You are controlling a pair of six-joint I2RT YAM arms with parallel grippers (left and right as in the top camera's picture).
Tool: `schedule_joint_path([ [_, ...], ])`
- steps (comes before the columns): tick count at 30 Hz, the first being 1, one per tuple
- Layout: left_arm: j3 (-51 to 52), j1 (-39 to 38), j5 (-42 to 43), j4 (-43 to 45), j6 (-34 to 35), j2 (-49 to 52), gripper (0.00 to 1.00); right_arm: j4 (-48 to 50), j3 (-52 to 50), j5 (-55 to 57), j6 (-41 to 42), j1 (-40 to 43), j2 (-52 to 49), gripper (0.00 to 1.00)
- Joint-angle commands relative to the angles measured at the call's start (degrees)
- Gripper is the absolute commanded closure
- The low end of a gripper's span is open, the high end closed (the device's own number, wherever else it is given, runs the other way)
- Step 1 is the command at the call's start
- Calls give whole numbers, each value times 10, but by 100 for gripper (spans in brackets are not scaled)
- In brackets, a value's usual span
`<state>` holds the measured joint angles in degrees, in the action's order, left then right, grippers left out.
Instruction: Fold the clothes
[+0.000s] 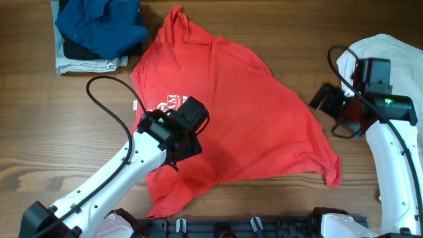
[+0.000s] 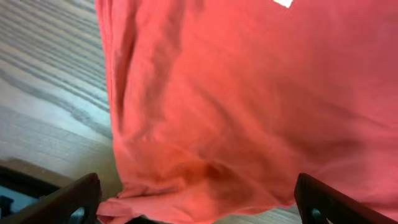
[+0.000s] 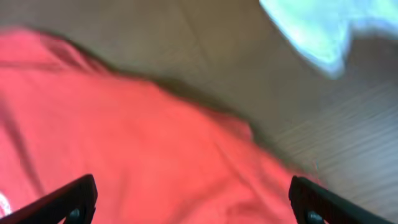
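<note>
Wood table (image 1: 277, 26), with other clothes at the sides. The red T-shirt (image 1: 244, 125) lies mid-table, spread out but skewed and rumpled, with its white lettering (image 1: 168, 104) face up toward the left and one corner trailing to the near right. No fold is made yet. The left gripper (image 2: 199, 210) hangs low over the shirt's near-left part with its fingers (image 2: 78, 199) wide apart and nothing between them. Its wrist view shows a creased hem edge (image 2: 143, 196) just under it, with bare wood beside. The right gripper (image 3: 193, 205) hovers at the shirt's right edge, also spread wide and empty. That view is blurred, so I can't judge its height. My read is that the step is taking hold of two edges to square the shirt before the first fold. I'd put the left down on the hem edge, not mid-panel, and check what the pinch catches, since the cloth looks doubled there. The right should take the right-hand edge, then both lift together under light tension so nothing bunches. The left arm and its cable (image 1: 109, 99) lie over the cloth, so a pull could drag it. The white shirt (image 1: 390, 53) sits just behind the right arm, and I'd avoid snagging it. The blue garment pile (image 1: 99, 26) sits far left, just beside the red collar end; I can't tell if they touch.
</note>
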<state>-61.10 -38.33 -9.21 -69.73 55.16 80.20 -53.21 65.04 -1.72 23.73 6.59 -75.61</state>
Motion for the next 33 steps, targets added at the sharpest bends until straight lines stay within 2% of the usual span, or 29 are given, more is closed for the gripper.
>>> schedule_joint_path([
  [1,1,-3,-12,6,-12,9,0,75,17,-36,-58,16,-54,0],
  [7,1,-3,-12,5,-12,11,0,189,26,-170,-140,29,-257,5],
  [9,1,-3,-12,3,-12,11,0,209,26,-194,-148,30,-292,11],
  [10,1,-3,-12,3,-12,11,0,219,26,-194,-148,30,-309,18],
  [14,1,-3,-12,4,-12,11,0,235,26,-234,-148,30,-334,32],
  [18,1,-3,-12,4,-12,11,0,235,26,-249,-151,30,-361,33],
  [19,1,-3,-12,4,-12,11,0,234,26,-250,-152,30,-365,36],
  [21,1,-3,-12,4,-12,11,0,228,26,-250,-152,30,-367,49],
  [23,1,-3,-12,4,-12,11,0,220,26,-254,-151,29,-367,75],
  [25,1,-3,-12,4,-12,11,0,214,26,-254,-145,26,-367,96],
  [27,1,-3,-12,4,-12,11,0,205,36,-253,-140,24,-355,96],
  [30,1,-3,-12,4,-12,11,0,172,64,-200,-115,12,-276,96],
  [33,1,-3,-12,5,-12,11,0,137,64,-103,-113,-62,-206,96],
])
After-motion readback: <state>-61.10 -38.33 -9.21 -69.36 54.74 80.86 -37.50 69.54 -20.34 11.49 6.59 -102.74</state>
